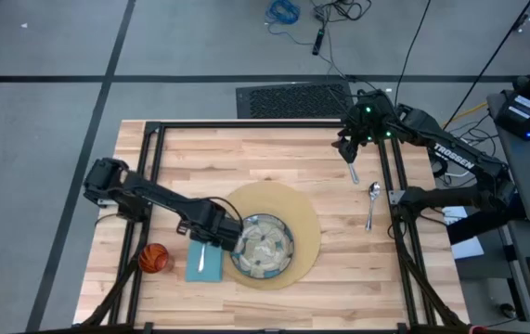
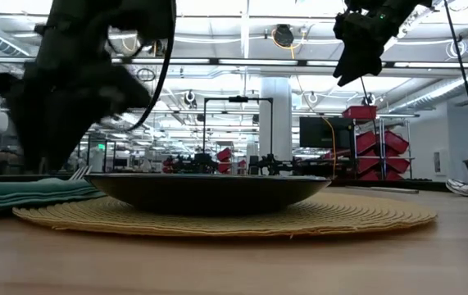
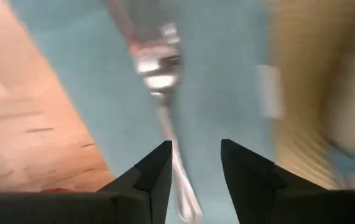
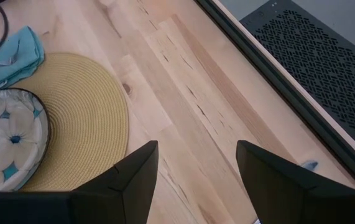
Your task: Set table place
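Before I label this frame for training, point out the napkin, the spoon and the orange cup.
napkin point(image 1: 203, 263): high view, on the bare blue cloth beside the fork.
spoon point(image 1: 373, 191): high view, on its bowl.
orange cup point(image 1: 153, 258): high view, on the middle of the cup.

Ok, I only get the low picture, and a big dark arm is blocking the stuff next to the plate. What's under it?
Observer: The left gripper hangs over a light-blue napkin, and a silver fork lies on that napkin.
Operator: Is it squeezing the fork?
Observer: No. The left wrist view shows its jaws apart, one on each side of the fork's handle.
Operator: Is there a cup anywhere?
Observer: Yes. A small orange cup stands on the table beside the napkin, on the side away from the plate.
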Robot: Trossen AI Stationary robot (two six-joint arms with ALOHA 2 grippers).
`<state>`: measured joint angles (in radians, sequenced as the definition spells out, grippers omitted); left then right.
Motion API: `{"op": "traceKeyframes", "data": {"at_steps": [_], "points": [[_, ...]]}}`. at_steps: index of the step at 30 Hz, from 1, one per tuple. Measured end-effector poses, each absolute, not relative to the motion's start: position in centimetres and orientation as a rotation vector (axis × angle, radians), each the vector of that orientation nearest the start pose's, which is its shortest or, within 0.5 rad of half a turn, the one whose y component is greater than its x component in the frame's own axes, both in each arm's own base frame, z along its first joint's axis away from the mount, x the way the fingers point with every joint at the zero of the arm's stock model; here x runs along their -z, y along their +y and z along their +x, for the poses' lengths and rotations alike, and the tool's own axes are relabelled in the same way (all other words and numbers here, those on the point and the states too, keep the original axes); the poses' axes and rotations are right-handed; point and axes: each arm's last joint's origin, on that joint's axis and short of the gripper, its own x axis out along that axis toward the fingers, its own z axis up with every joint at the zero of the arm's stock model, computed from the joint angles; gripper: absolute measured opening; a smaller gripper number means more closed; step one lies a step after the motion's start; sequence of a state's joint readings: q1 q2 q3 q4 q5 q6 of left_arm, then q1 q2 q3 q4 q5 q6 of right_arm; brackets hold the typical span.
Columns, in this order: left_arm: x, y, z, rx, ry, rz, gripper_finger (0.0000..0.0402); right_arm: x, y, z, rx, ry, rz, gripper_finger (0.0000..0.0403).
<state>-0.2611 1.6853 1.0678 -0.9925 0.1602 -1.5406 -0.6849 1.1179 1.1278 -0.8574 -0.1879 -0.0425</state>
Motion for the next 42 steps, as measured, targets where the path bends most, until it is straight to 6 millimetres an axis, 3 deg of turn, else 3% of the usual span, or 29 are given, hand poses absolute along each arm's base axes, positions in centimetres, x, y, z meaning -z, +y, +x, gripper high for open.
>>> {"op": "traceKeyframes", "data": {"at_steps": [8, 13, 17, 20, 26, 31, 37, 42], "points": [[-25.0, -6.6, 26.2, -0.806, 1.226, -0.814, 0.0123, -33.3, -13.2, 16.9, 0.469, 0.755, 0.339, 0.0208], [-29.6, -5.4, 25.1, -0.745, 0.912, -0.416, 0.0123, -33.5, -13.3, 17.1, 0.5, 0.711, 0.4, 0.0208], [-31.3, -4.7, 25.0, -0.82, 0.693, -0.218, 0.0123, -33.5, -13.3, 17.1, 0.52, 0.701, 0.454, 0.0208], [-31.4, -4.2, 25.7, -0.859, 0.646, -0.106, 0.0123, -33.2, -13.1, 16.9, 0.535, 0.727, 0.508, 0.0208], [-29.7, -3.9, 27.9, -0.818, 0.737, 0.086, 0.0123, -32.1, -12.0, 15.7, 0.563, 0.906, 0.624, 0.0208], [-27.5, -2.5, 29.9, -0.804, 0.854, 0.202, 0.0123, -31.3, -11.9, 15.2, 0.747, 0.998, 0.552, 0.0208], [-25.6, -0.7, 33.3, -0.553, 0.912, 0.303, 0.0123, -27.7, -12.4, 15.3, 0.8, 1.03, 0.63, 0.0208], [-26.1, 2.2, 34.4, -0.425, 0.861, 0.358, 0.0123, -23.5, -11.9, 14.7, 0.875, 1.084, 0.744, 0.0208]]}}
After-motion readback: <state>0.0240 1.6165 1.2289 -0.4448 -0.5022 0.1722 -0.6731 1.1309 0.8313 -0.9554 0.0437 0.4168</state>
